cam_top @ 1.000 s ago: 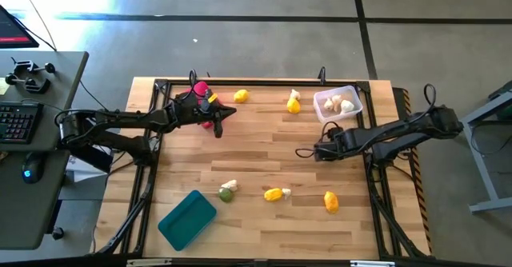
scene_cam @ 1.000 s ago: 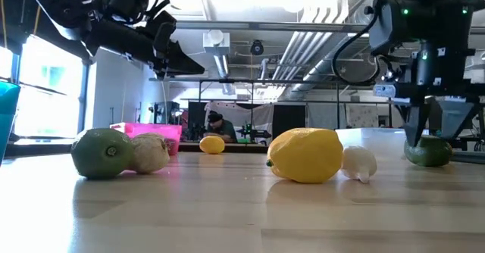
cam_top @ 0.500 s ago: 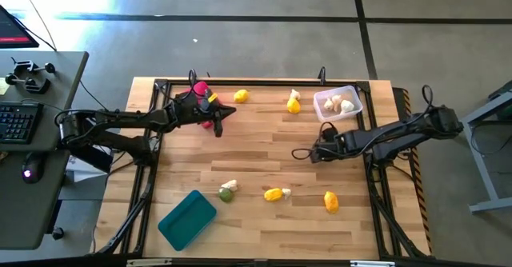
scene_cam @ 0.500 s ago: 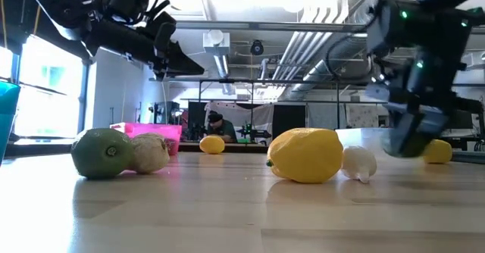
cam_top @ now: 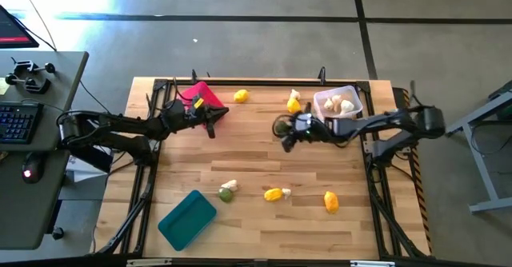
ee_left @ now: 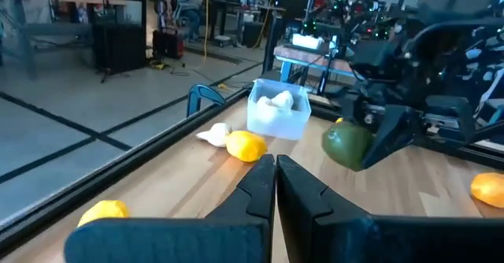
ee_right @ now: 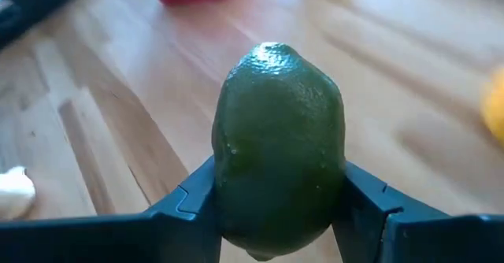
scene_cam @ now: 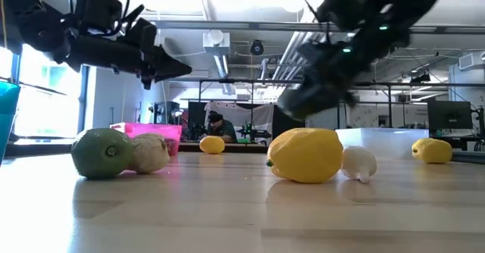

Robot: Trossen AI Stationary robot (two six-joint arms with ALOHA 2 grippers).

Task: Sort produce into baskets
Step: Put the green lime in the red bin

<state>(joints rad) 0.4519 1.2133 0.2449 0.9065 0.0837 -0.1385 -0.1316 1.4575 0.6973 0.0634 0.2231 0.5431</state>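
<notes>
Just beside the whitish basket [cam_top: 339,103], the right pincer [ee_right: 272,208] grips a green lime [ee_right: 277,149] clear of the surface, likely carrying it off for sorting; nearer the pink basket [cam_top: 202,95], the left pincer [ee_left: 275,176] waits closed, empty.

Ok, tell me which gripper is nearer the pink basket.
Left. The left gripper, shut and empty, hovers right beside the pink basket. The right gripper, holding a green lime, is well across the table toward the whitish basket.
</notes>
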